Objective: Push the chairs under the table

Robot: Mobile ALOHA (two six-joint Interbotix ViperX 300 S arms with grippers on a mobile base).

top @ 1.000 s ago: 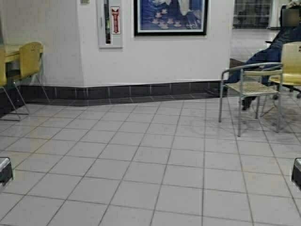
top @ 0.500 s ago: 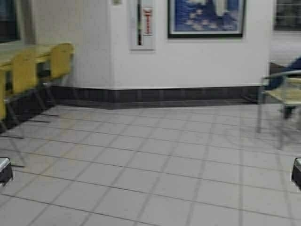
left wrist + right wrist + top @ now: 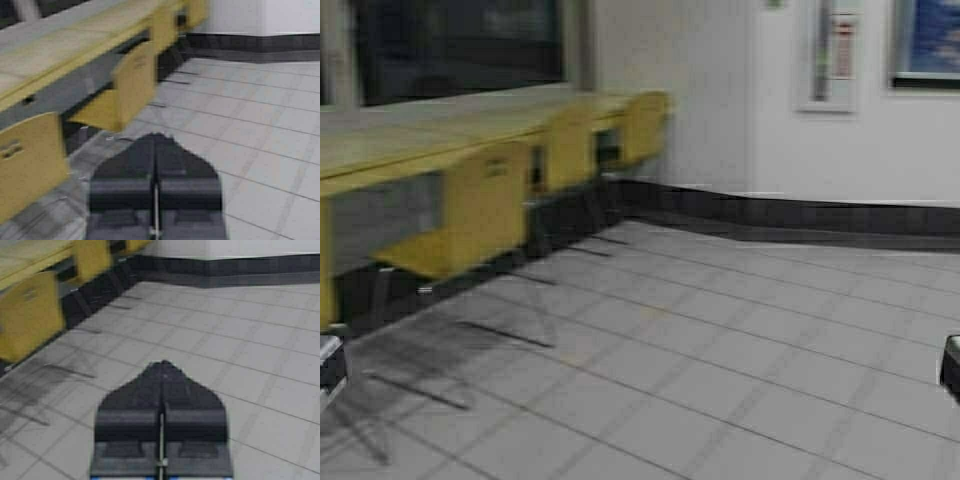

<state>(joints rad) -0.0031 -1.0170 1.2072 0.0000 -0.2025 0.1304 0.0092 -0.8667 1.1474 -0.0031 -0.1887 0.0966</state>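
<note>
High view gives us the pale tiled floor [image 3: 720, 340] filling most of the scene, with a white wall [image 3: 690, 90] and dark baseboard [image 3: 800, 215] beyond. Running along the robot's left is the long pale wood surface [image 3: 420, 135], set under a dark window [image 3: 460, 45]. Four yellow-tan chairs line its front edge: the nearest chair [image 3: 470, 215] sits pulled out from it, seat toward the surface; the third chair [image 3: 565, 145] and the far chair [image 3: 645, 125] stand closer in by the corner. On the wall hang a narrow white cabinet [image 3: 830, 50] and a framed picture [image 3: 930, 45]. Left hand [image 3: 155, 137] hovers high over the tiles just beside the nearest chair, fingers pressed together. Right hand [image 3: 162, 365] hovers over bare floor, fingers together too.
</note>
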